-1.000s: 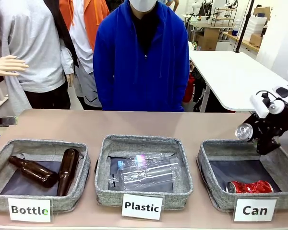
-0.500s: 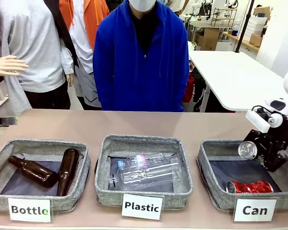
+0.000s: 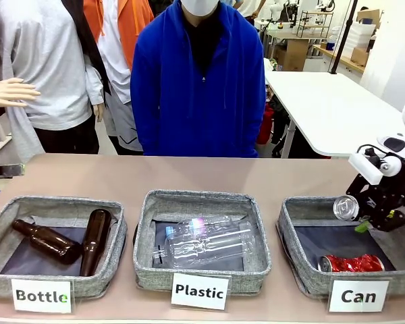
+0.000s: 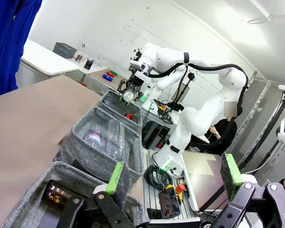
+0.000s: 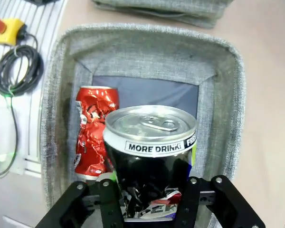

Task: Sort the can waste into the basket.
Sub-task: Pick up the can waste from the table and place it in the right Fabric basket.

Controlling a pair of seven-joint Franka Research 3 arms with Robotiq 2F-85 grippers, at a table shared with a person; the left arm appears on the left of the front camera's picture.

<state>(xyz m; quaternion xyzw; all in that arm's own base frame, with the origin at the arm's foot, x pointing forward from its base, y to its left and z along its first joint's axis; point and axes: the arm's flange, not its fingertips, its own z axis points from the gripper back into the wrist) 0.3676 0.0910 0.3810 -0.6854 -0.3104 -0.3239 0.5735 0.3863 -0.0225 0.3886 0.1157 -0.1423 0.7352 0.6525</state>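
Hovering at right of frame over the "Can" basket [image 3: 298, 219], right gripper [image 3: 366, 217] has jaws parting around the dark can [image 5: 151, 156]; we judge it drops straight down beside the crushed red can [image 5: 93, 130]

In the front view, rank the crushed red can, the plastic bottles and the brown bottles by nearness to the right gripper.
From the right gripper:
1. Crushed red can, just below it in the Can basket.
2. Plastic bottles, middle basket.
3. Brown bottles, far-left basket.
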